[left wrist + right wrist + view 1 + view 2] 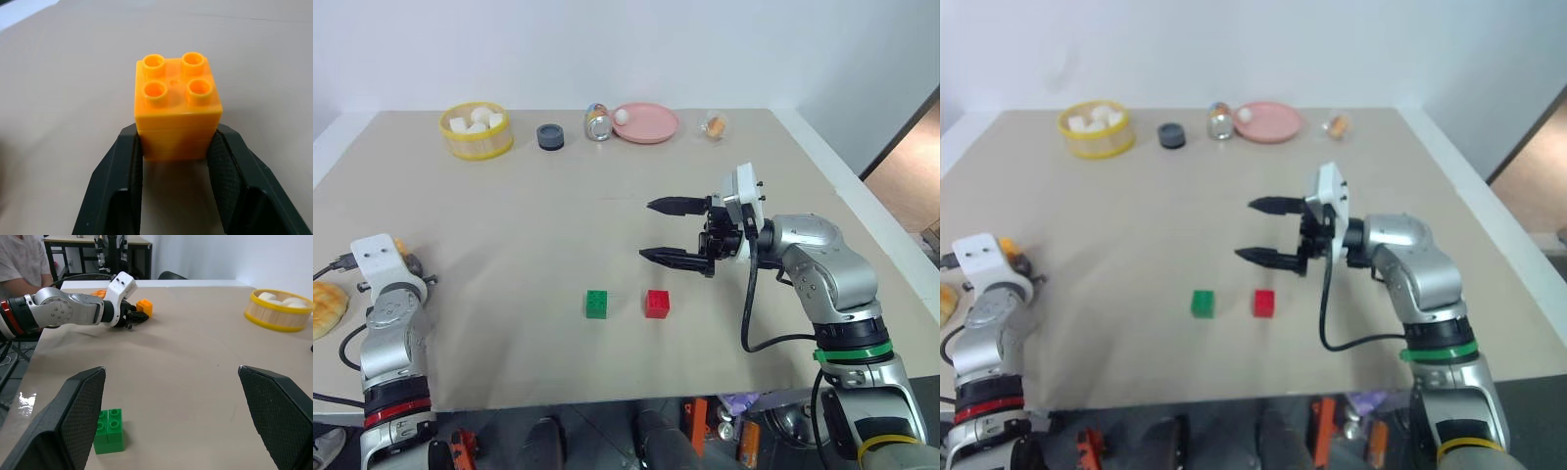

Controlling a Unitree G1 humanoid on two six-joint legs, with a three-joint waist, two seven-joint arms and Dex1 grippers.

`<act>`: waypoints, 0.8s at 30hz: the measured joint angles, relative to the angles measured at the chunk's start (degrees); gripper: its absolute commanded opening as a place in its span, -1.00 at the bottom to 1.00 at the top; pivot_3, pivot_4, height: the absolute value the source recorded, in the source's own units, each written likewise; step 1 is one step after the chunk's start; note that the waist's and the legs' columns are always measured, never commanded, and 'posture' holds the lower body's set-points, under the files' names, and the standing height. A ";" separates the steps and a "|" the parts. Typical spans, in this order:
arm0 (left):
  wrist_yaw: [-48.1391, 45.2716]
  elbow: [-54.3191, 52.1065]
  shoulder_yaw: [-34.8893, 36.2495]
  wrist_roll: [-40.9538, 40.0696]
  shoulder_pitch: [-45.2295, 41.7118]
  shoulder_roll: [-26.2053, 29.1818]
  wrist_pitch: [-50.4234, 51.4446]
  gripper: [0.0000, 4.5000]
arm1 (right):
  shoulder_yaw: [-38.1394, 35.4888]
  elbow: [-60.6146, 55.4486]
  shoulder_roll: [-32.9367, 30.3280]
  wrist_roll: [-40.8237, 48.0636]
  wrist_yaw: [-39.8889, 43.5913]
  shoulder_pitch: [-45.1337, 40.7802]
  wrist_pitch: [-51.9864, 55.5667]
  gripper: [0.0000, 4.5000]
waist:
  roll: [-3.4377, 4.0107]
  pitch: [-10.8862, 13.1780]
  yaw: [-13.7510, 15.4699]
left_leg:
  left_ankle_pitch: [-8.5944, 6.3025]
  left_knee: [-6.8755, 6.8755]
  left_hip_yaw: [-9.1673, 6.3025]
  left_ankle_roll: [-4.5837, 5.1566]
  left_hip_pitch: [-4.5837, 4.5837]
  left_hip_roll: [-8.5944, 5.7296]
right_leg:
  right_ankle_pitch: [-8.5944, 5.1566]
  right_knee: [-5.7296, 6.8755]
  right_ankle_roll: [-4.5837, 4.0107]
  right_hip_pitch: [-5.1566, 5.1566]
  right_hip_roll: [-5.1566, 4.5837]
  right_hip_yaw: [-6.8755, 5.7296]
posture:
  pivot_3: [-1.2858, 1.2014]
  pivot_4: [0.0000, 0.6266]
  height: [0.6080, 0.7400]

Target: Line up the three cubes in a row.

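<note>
The left gripper (176,156) has its two black fingers (122,176) pressed against the sides of the orange-yellow cube (176,112), which stands studs-up on the table (529,225) close to its left edge, well apart from the other two. From the right wrist view the same grip shows from the side: the orange-yellow cube sits at the tip of the left gripper, low on the tabletop.

The right gripper (677,232) hovers above the middle of the table with its fingers spread wide and nothing between them, pointing toward the left.

The green cube (596,304) and the red cube (657,304) already stand side by side near the front edge, a small gap between them, both studs-up. Along the far edge are a yellow basket (476,143), a dark round piece (550,136), a can (598,123) and a pink plate (646,124).

The step in hand looks like picking up the third cube. Next, I judge, the left arm must lift it clear, carry it toward the front edge and set it just left of the green cube, on the same line, with similar spacing. The grip is low on the block, so a gentle lift matters.
</note>
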 measured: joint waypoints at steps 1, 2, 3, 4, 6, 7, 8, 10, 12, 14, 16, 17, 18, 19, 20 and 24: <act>-2.64 -0.17 -1.90 0.21 0.00 0.99 -1.60 -0.42 | 0.00 0.10 0.02 -0.11 0.00 -0.01 -0.01 1.00 | 0.00 0.00 0.05 | 0.01 0.00 0.00 -0.02 -0.02 0.00 | 0.00 0.00 0.00 -0.02 0.00 0.00 | 0.03 -0.52 1.00; -6.77 -1.18 -4.19 -0.05 -0.02 1.91 -3.82 -0.42 | 0.00 0.11 0.04 -0.13 0.03 -0.05 -0.01 1.00 | 0.00 0.00 0.11 | 0.02 -0.01 0.01 -0.04 -0.06 0.00 | -0.01 -0.01 0.00 -0.05 -0.02 0.00 | 0.03 -0.52 1.00; -9.61 -1.93 -5.47 -0.40 -0.02 2.34 -5.18 -0.42 | 0.00 0.11 0.04 -0.11 0.05 -0.06 0.01 1.00 | 0.00 0.00 0.17 | 0.02 -0.01 0.01 -0.04 -0.07 -0.01 | -0.02 -0.01 0.00 -0.04 -0.02 0.00 | 0.03 -0.52 1.00; -13.65 -2.67 -7.43 -0.87 0.06 3.18 -7.27 -0.42 | 0.00 0.08 0.00 -0.05 0.12 -0.07 0.16 1.00 | 0.00 0.00 0.21 | 0.02 -0.02 0.01 -0.05 -0.10 0.00 | -0.04 -0.01 0.00 -0.07 -0.02 0.00 | 0.03 -0.52 1.00; -21.27 -4.27 -11.07 -1.38 1.29 5.40 -12.55 -0.42 | 0.00 -0.22 -0.67 0.44 0.73 -0.06 0.85 1.00 | 0.02 0.01 0.22 | 0.01 -0.06 0.03 -0.06 -0.20 0.00 | -0.06 -0.01 -0.02 -0.21 -0.03 0.01 | 0.03 -0.52 1.00; -24.08 -4.79 -12.14 -1.48 1.82 6.13 -14.57 -0.42 | -0.05 -0.35 -1.33 0.61 1.30 -0.02 1.04 1.00 | 0.03 0.01 0.24 | 0.01 -0.09 0.03 -0.06 -0.21 0.01 | -0.07 -0.01 -0.02 -0.23 -0.03 0.01 | 0.03 -0.52 1.00; -27.16 -4.94 -12.75 -1.92 2.35 6.69 -16.67 -0.42 | -0.30 -0.73 -2.22 1.07 1.81 0.23 1.47 1.00 | 0.03 0.01 0.23 | 0.01 -0.14 0.03 -0.06 -0.21 0.02 | -0.08 -0.01 -0.01 -0.25 -0.03 0.01 | 0.03 -0.52 1.00; -33.47 -4.78 -13.03 -4.07 3.56 7.96 -19.80 -0.42 | -1.09 -2.04 -4.90 2.43 3.49 1.50 2.47 1.00 | 0.04 0.02 0.22 | -0.01 -0.19 0.03 -0.03 -0.21 0.04 | -0.11 0.01 0.03 -0.28 -0.02 -0.01 | 0.03 -0.52 1.00; -38.28 -4.40 -13.10 -5.78 3.90 8.61 -21.62 -0.42 | -1.88 -2.66 -6.62 3.62 4.74 2.42 3.38 1.00 | 0.05 0.02 0.25 | -0.01 -0.20 0.02 -0.02 -0.23 0.05 | -0.18 0.01 -0.05 -0.29 -0.01 -0.02 | 0.03 -0.52 1.00; -45.06 -4.32 -13.80 -8.38 5.00 10.05 -23.42 -0.42 | -2.85 -4.23 -9.02 5.29 6.70 4.09 4.59 1.00 | 0.05 0.03 0.28 | -0.01 -0.18 0.04 -0.02 -0.23 0.04 | -0.22 0.00 -0.07 -0.28 -0.04 -0.01 | 0.03 -0.52 1.00; -51.82 -4.10 -15.16 -10.08 5.89 11.32 -25.28 -0.42 | -3.27 -6.15 -11.67 6.53 8.67 6.04 5.26 1.00 | 0.05 0.03 0.28 | -0.01 -0.16 0.04 -0.02 -0.25 0.03 | -0.23 0.00 -0.06 -0.27 -0.05 -0.01 | 0.03 -0.52 1.00; -56.00 -4.05 -16.42 -10.73 6.67 12.53 -26.52 -0.42 | -3.38 -7.60 -13.17 6.80 9.81 7.58 5.31 1.00 | 0.05 0.02 0.28 | -0.02 -0.16 0.04 -0.02 -0.25 0.03 | -0.24 0.00 -0.07 -0.28 -0.05 -0.01 | 0.03 -0.52 1.00; -60.03 -3.91 -17.60 -11.34 7.50 13.45 -27.32 -0.42 | -3.43 -8.81 -14.40 7.04 10.74 9.04 5.36 1.00 | 0.06 0.02 0.28 | -0.02 -0.16 0.05 -0.02 -0.24 0.03 | -0.26 0.00 -0.08 -0.27 -0.06 -0.01 | 0.03 -0.52 1.00; -63.68 -3.39 -19.00 -11.74 7.96 14.04 -27.98 -0.42 | -3.43 -9.55 -14.99 7.10 11.29 10.23 5.36 1.00 | 0.07 0.03 0.28 | -0.02 -0.15 0.05 -0.02 -0.23 0.03 | -0.25 0.00 -0.09 -0.28 -0.07 -0.01 | 0.03 -0.52 1.00; -66.68 -2.88 -20.01 -12.19 8.19 14.25 -28.28 -0.42 | -3.41 -10.14 -15.03 7.10 11.30 10.90 5.34 1.00 | 0.07 0.03 0.28 | -0.02 -0.13 0.06 -0.02 -0.23 0.03 | -0.22 0.00 -0.09 -0.29 -0.07 -0.01 | 0.03 -0.52 1.00; -76.74 -1.34 -24.31 -12.85 7.98 14.70 -29.57 -0.42 | -3.39 -12.20 -14.98 7.28 9.79 11.67 5.33 1.00 | 0.09 0.04 0.15 | -0.01 -0.04 0.10 -0.01 -0.17 0.06 | -0.09 0.01 -0.14 -0.30 -0.07 -0.01 | 0.03 -0.52 1.00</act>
